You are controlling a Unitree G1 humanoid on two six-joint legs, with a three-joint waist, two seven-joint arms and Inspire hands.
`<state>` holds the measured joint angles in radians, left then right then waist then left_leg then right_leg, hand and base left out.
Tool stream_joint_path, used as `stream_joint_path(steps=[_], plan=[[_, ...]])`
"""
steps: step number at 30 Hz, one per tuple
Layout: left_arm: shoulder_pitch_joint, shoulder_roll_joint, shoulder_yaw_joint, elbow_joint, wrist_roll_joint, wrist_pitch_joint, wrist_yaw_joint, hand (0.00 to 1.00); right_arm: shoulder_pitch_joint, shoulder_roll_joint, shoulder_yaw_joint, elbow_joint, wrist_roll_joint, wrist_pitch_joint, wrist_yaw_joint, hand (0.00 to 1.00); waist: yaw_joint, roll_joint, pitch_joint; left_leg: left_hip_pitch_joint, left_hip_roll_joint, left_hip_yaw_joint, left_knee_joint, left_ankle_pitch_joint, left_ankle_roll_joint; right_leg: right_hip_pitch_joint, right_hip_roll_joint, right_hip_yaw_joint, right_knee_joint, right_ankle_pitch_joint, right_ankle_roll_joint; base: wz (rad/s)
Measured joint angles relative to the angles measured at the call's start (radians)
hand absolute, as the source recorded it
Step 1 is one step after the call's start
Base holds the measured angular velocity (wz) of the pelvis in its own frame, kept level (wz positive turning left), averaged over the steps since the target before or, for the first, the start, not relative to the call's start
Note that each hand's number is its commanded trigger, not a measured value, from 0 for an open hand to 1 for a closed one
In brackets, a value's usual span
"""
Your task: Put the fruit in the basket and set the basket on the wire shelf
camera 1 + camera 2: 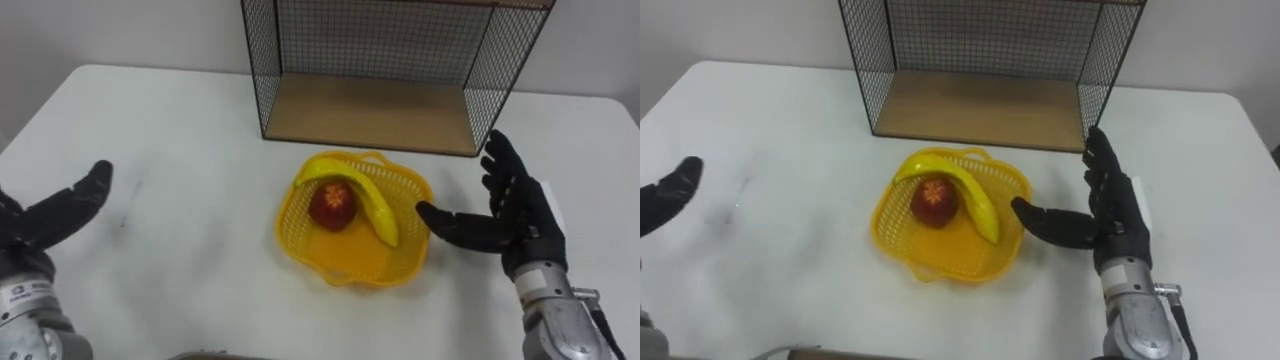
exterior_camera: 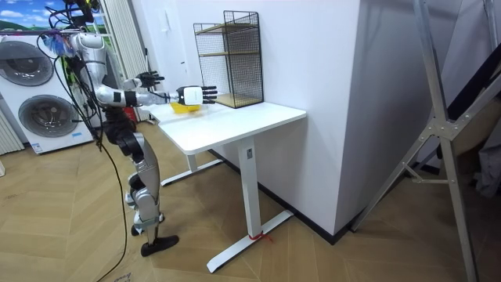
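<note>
Fruit is already lying in the yellow basket (image 1: 405, 192): a red apple (image 1: 331, 205) is sitting near its middle, and a banana (image 1: 368, 198) is arching over the apple, one end leaning on the basket's far-left rim and the other pointing down towards the near right. The basket is standing on the white bench (image 1: 190, 150), just in front of the wire shelf (image 1: 370, 110) and not on it. The shelf, a black mesh cage with a wooden floor, is standing at the far side of the bench.

The right hand (image 1: 522, 215) is hovering just right of the basket, spread wide, palm turned towards it and fingers straight. Its thumb is stretching out towards the basket's right rim, and I cannot tell if the tip is touching it. The left hand (image 1: 50, 215) is hanging over the bench well to the left of the basket, likewise spread, fingers straight and holding nothing.

In the room view the robot is standing upright on the wooden floor at the bench's end on the room view's left. Both arms are stretching forward over the bench top, and washing machines (image 2: 41, 116) are standing behind it
</note>
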<state>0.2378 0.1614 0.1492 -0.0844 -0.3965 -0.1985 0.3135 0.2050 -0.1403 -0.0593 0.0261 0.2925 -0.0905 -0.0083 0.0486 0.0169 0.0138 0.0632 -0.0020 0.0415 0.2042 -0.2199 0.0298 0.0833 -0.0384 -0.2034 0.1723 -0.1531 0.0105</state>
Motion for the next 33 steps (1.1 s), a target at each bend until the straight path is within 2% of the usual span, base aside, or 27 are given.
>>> stream_joint_path(steps=[5, 10, 11, 12, 16, 19, 24, 28, 33], plan=[[-0.006, -0.005, -0.053, 0.021, -0.110, 0.002, -0.106, 0.00, -0.001, 0.018, 0.018, 0.001, 0.124, -0.006, 0.012, 0.00, -0.021, 0.006, 0.0013, 0.000, 0.006, 0.010, 0.002, 0.000, 0.000, -0.004, 0.003, 0.008, -0.001, 0.000, 0.000, -0.06], [-0.006, -0.020, -0.096, 0.070, -0.123, 0.005, -0.195, 0.00, -0.001, 0.018, 0.047, 0.013, 0.142, -0.009, 0.020, 0.00, -0.041, 0.027, -0.0101, -0.004, 0.006, 0.022, 0.001, 0.000, -0.001, -0.016, 0.004, 0.015, 0.002, 0.001, -0.001, -0.05], [-0.006, -0.022, -0.099, 0.077, -0.123, 0.006, -0.200, 0.00, -0.001, 0.018, 0.049, 0.017, 0.142, -0.010, 0.022, 0.00, -0.040, 0.028, -0.0103, -0.003, 0.007, 0.026, 0.001, 0.000, -0.001, -0.016, 0.004, 0.016, 0.002, 0.001, -0.001, -0.08], [-0.006, -0.025, -0.102, 0.089, -0.123, 0.006, -0.210, 0.00, -0.005, 0.017, 0.057, 0.036, 0.143, -0.021, 0.027, 0.00, -0.042, 0.028, -0.0102, -0.001, 0.008, 0.029, 0.001, 0.000, -0.001, -0.016, 0.005, 0.018, 0.003, 0.001, -0.001, -0.07], [-0.007, -0.036, -0.123, 0.127, -0.123, 0.009, -0.241, 0.00, -0.006, 0.019, 0.077, 0.064, 0.143, -0.022, 0.045, 0.00, -0.045, 0.025, -0.0076, 0.001, 0.008, 0.037, 0.002, 0.000, -0.001, -0.019, 0.005, 0.024, 0.011, 0.001, -0.001, -0.05], [-0.010, -0.035, -0.128, 0.151, -0.122, 0.009, -0.259, 0.00, -0.008, 0.019, 0.081, 0.073, 0.145, -0.023, 0.067, 0.00, -0.045, 0.017, -0.0027, -0.002, 0.010, 0.037, 0.000, 0.000, -0.001, -0.025, 0.004, 0.025, 0.016, 0.001, -0.002, 0.00], [-0.011, -0.036, -0.159, 0.191, -0.123, 0.011, -0.278, 0.00, -0.008, 0.026, 0.090, 0.082, 0.171, -0.023, 0.077, 0.00, -0.048, 0.010, 0.0007, -0.010, 0.010, 0.041, 0.001, 0.000, -0.001, -0.034, 0.006, 0.030, 0.018, 0.003, -0.005, -0.01], [-0.011, -0.044, -0.194, 0.191, -0.123, 0.021, -0.288, 0.00, -0.009, 0.039, 0.107, 0.082, 0.180, -0.023, 0.084, 0.00, -0.047, 0.008, 0.0003, -0.013, 0.010, 0.046, 0.002, 0.000, -0.001, -0.040, 0.007, 0.036, 0.017, 0.003, -0.005, -0.03], [-0.017, -0.054, -0.198, 0.191, -0.124, 0.038, -0.300, 0.00, -0.012, 0.040, 0.120, 0.085, 0.182, -0.023, 0.099, 0.00, -0.048, 0.008, 0.0001, -0.019, 0.010, 0.046, 0.004, 0.000, -0.001, -0.048, 0.007, 0.040, 0.017, 0.003, -0.005, -0.01]])
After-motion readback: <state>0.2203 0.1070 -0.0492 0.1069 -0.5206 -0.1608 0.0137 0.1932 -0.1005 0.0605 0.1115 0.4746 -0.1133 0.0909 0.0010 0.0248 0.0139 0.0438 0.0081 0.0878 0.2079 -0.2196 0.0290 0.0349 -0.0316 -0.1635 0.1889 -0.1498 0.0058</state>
